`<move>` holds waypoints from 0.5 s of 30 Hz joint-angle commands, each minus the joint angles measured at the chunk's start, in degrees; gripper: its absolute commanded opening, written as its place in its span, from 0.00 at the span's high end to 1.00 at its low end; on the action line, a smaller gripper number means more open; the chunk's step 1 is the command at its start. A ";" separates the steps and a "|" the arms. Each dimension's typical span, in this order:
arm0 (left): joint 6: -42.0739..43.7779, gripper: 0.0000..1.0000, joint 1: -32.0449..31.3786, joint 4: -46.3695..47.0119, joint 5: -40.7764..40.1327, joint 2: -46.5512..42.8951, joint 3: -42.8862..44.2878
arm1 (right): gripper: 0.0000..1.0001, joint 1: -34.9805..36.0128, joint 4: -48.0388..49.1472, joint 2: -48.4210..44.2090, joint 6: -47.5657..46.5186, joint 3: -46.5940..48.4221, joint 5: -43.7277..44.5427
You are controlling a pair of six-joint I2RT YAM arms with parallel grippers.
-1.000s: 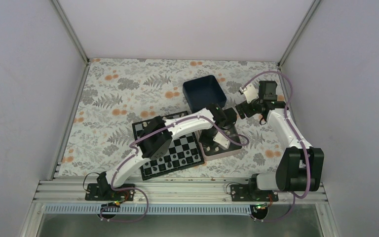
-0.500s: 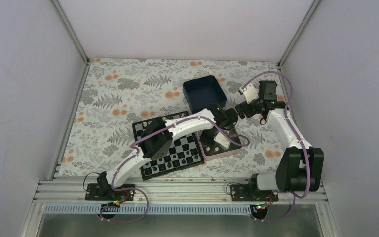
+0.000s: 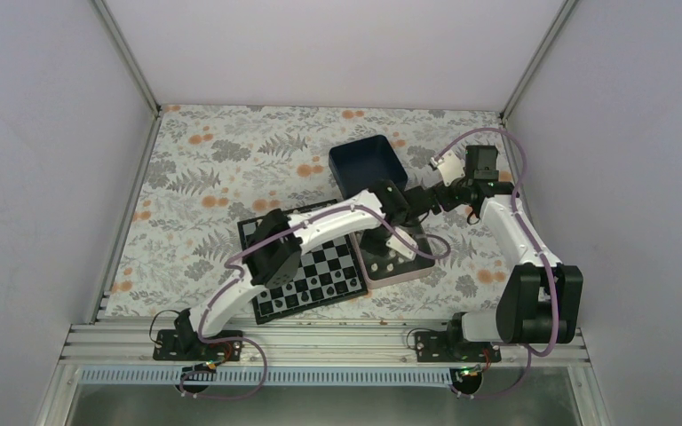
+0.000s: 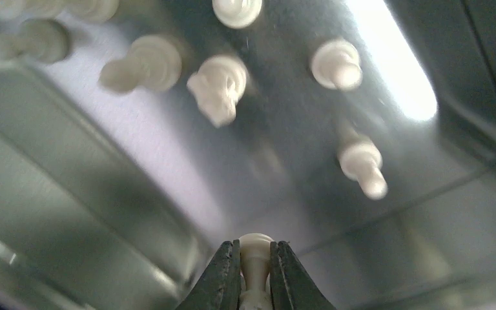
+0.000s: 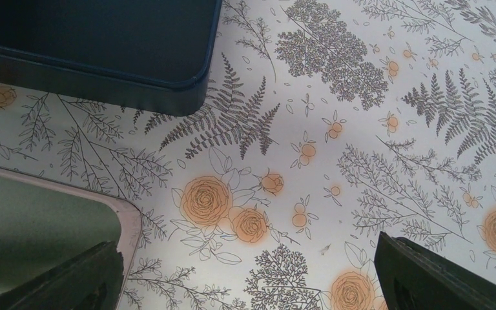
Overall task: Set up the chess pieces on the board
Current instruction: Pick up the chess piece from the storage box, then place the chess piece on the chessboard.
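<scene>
Where the left gripper stood part-open a second ago: its fingers have narrowed onto one tiny cream-white chess piece, pinched at the neck.
Held piece: inside the silver rectangular tin; whether it is lifted clear of the floor cannot be told.
Loose cream-white pieces: standing upright further in, apart from the held one.
Right gripper: unchanged, fingers wide, empty, over the floral tablecloth beside the dark blue square box.
Black-and-grey checkered chessboard: just beside the tin, under the left arm.
Meaning: the pick looks made; lifting and carrying to a board square likely follows, and the thin grip could let the piece swivel.
</scene>
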 commanded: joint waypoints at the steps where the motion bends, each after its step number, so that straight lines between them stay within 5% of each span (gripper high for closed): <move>1: -2.06 0.98 2.59 -0.75 -0.88 -9.73 -3.03 | 0.00 -0.76 0.38 0.51 0.03 -0.62 0.72; 7: -4.35 0.98 12.99 0.68 1.52 -23.24 -14.14 | 0.00 -0.76 0.54 0.68 0.23 -0.44 2.03; 15: -1.14 0.98 33.60 13.07 3.33 -43.90 -44.57 | 0.00 -0.80 0.58 1.85 0.48 -0.15 3.21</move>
